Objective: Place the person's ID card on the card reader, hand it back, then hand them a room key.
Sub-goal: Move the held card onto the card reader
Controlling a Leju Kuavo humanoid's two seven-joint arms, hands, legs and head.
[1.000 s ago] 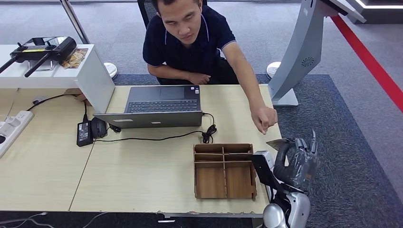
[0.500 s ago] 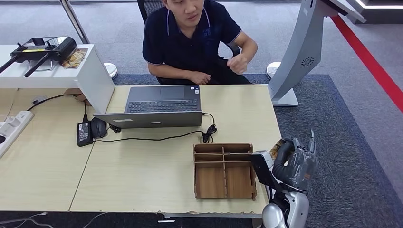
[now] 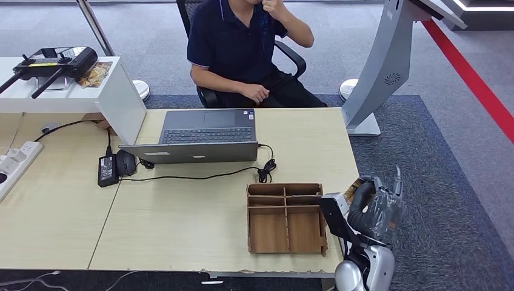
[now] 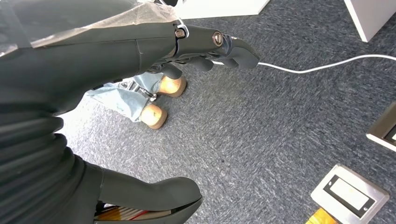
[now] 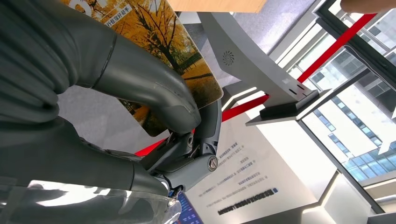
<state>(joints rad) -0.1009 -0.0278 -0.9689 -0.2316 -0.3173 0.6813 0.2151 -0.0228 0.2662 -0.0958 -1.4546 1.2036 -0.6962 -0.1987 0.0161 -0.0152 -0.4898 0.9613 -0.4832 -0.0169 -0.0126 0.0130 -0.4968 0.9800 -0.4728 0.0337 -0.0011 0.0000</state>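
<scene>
My right hand (image 3: pixel 379 209) hovers just past the table's right edge, beside the wooden box. It pinches a card (image 5: pixel 156 44) printed with yellow autumn trees between thumb (image 5: pixel 140 88) and fingers; a corner of the card (image 3: pixel 351 189) peeks out in the head view. My left hand (image 4: pixel 140 60) hangs over grey carpet, its fingers apart and holding nothing. The person (image 3: pixel 242 42) sits behind the table in a dark polo shirt, one hand raised to the face and the other in the lap. The tilted black slab (image 3: pixel 335 219) between box and right hand is part of my right arm.
A wooden compartment box (image 3: pixel 285 239) sits near the table's front right. A laptop (image 3: pixel 200 136) with cables and a power brick (image 3: pixel 107 170) lies mid-table. A white stand at the left carries a black device (image 3: pixel 51 62) and a picture card (image 3: pixel 94 74). A grey kiosk (image 3: pixel 382 66) stands at the right.
The person's arm, stretched toward my right hand a second ago, has drawn back and risen to the face as the person leans away. My right hand has barely moved and keeps the card.
</scene>
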